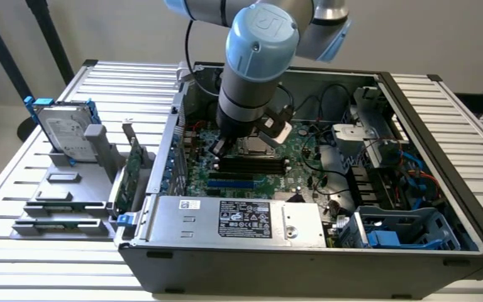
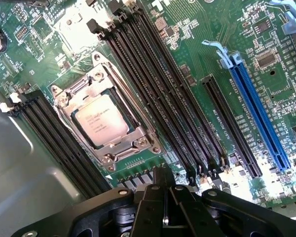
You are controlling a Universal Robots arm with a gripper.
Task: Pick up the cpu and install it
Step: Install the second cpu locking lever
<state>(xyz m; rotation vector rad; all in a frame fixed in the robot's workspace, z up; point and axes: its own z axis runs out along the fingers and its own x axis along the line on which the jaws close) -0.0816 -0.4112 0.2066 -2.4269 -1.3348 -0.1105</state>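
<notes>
The cpu [image 2: 101,121], a small square chip with a silver-grey printed top, lies flat inside the metal-framed socket [image 2: 106,74] on the green motherboard [image 2: 212,44]. My gripper [image 2: 164,174] hangs just above the board beside the socket, its black fingers pressed together with nothing between them. In the exterior view the arm reaches down into the open computer case [image 1: 426,94], with the gripper [image 1: 239,143] right over the socket area [image 1: 256,146], which it partly hides.
Black memory slots [image 2: 158,98] run along both sides of the socket, and a blue expansion slot [image 2: 259,113] lies further off. A silver hard drive with blue brackets [image 1: 61,132] stands outside the case at the exterior view's left. The power supply [image 1: 233,217] takes up the left and middle of the case's near side.
</notes>
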